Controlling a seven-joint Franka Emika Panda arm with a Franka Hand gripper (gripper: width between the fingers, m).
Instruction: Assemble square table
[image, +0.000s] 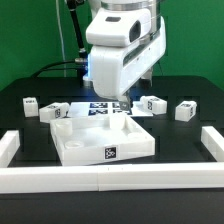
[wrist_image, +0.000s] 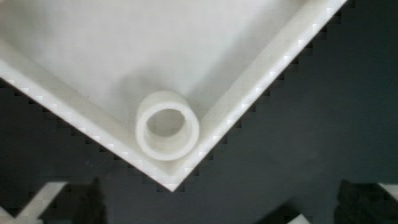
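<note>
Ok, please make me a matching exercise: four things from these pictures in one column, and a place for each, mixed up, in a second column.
1. square slab
2. corner socket
3. marker board
4. border wall

a. across the foreground of the exterior view
b. lying flat just behind the square slab
c. in the middle of the black table
d. inside a slab corner, in the wrist view

Pairs: 1-c, 2-d, 3-b, 4-a

The black table (image: 180, 135) carries every part. We find the square slab (image: 95, 138) lying flat at its centre. Behind it, named by the exterior view's sides, lie the outer left leg (image: 30, 105), inner left leg (image: 55, 112), inner right leg (image: 152, 103) and outer right leg (image: 186, 109). The marker board (image: 100, 108), partly hidden, appears to lie between the inner legs. The border wall (image: 110, 180) edges the front and both sides.
</note>
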